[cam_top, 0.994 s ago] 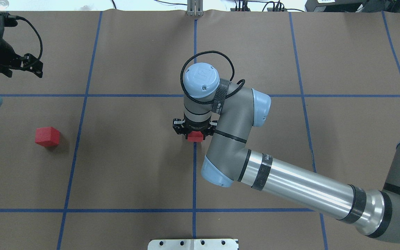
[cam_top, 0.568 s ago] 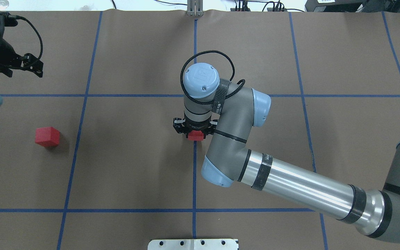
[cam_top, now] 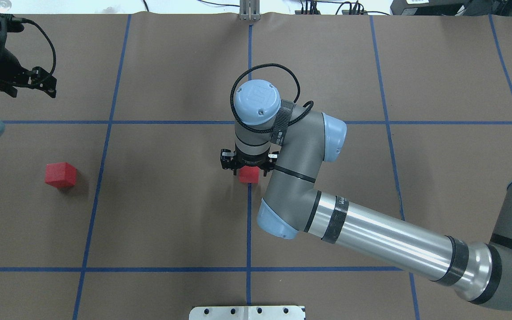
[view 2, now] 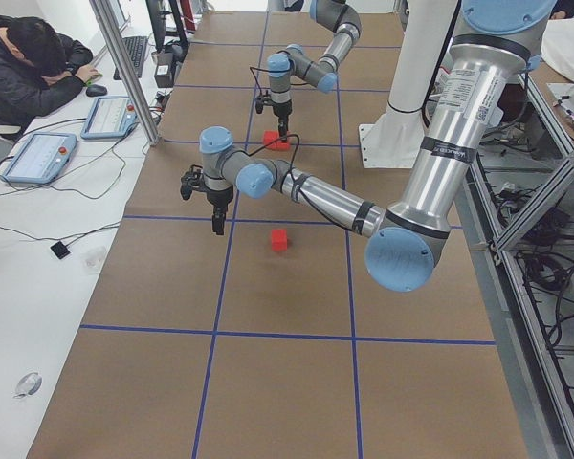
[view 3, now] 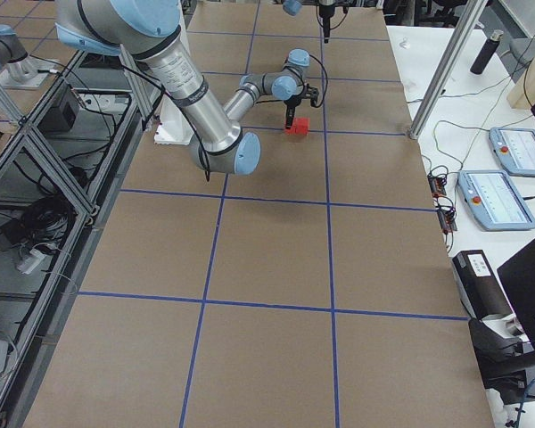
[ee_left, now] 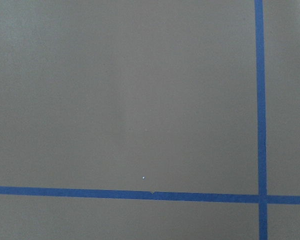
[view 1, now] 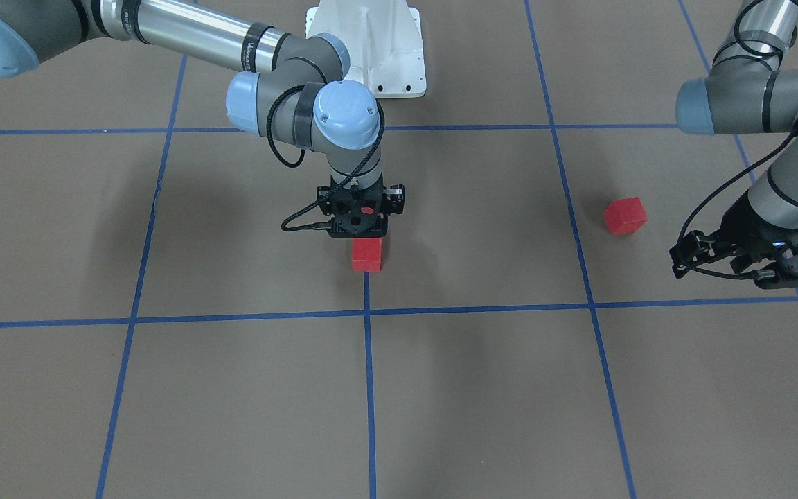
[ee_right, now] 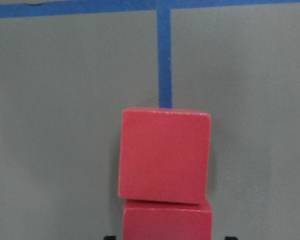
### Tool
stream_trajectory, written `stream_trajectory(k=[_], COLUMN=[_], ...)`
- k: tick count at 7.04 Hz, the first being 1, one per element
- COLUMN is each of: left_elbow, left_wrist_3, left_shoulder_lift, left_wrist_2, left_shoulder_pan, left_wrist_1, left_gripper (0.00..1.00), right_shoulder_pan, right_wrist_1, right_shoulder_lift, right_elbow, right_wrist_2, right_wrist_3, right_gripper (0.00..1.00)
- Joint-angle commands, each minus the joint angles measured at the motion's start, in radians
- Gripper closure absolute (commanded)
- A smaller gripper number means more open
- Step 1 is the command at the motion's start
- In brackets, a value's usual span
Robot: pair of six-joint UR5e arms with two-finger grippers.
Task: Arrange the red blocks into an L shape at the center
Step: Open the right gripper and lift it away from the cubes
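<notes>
1. Two red blocks sit at the right gripper [view 1: 364,233]. The near block [ee_right: 167,220] lies between its jaws. The far block [ee_right: 164,155] lies just beyond the fingertips, on the side away from the robot's base, and appears to touch the near one.
2. Jaws of the right gripper stand spread. In its wrist view each fingertip [ee_right: 110,238] flanks the near block, with a strip of floor showing between them.
3. Both blocks rest on the center [cam_top: 234,209]. The far one sits astride the middle blue tape line [ee_right: 164,60], which runs straight on ahead of the jaws.
4. One further red cube, the third block [view 1: 625,215], lies between the two pairs of jaws. It is well apart from both, nearer the left gripper [view 2: 217,222], and sits askew to the grid.
5. Left gripper hangs above bare floor. Its jaws are spread wide, though its wrist view shows only floor and crossing tape.
6. White pedestal base [view 1: 371,62] stands behind the right gripper's jaws, toward the robot.
</notes>
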State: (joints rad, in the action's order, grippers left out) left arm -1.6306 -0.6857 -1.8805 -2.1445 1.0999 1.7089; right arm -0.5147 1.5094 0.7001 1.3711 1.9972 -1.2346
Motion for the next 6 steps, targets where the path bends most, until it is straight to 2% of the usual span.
stream_trajectory(k=[1, 2, 5, 6], left_elbow=[-0.003, -0.006, -0.087, -0.138], left_wrist_3=[-0.002, -0.027, -0.2, -0.26], left_shoulder_lift=[-0.003, -0.008, 0.013, 0.049], left_wrist_2=[0.0, -0.001, -0.011, -0.005], left_shoulder_pan=[0.0, 0.0, -0.046, -0.085], left_wrist_1=[-0.003, -0.005, 0.0, 0.001], left_gripper=[0.0, 0.0, 0.0, 0.0], right_shoulder_pan=[-0.013, -0.028, -0.118, -0.145], right_wrist_1=[0.002, 0.011, 0.19, 0.193], right_shoulder_lift=[-0.001, 0.001, 0.045, 0.097], right_elbow=[0.011, 0.028, 0.185, 0.254], right_wrist_2=[0.003, 0.009, 0.047, 0.046], right_wrist_3=[0.001, 0.001, 0.006, 0.054], right_gripper=[0.09, 0.02, 0.01, 0.01])
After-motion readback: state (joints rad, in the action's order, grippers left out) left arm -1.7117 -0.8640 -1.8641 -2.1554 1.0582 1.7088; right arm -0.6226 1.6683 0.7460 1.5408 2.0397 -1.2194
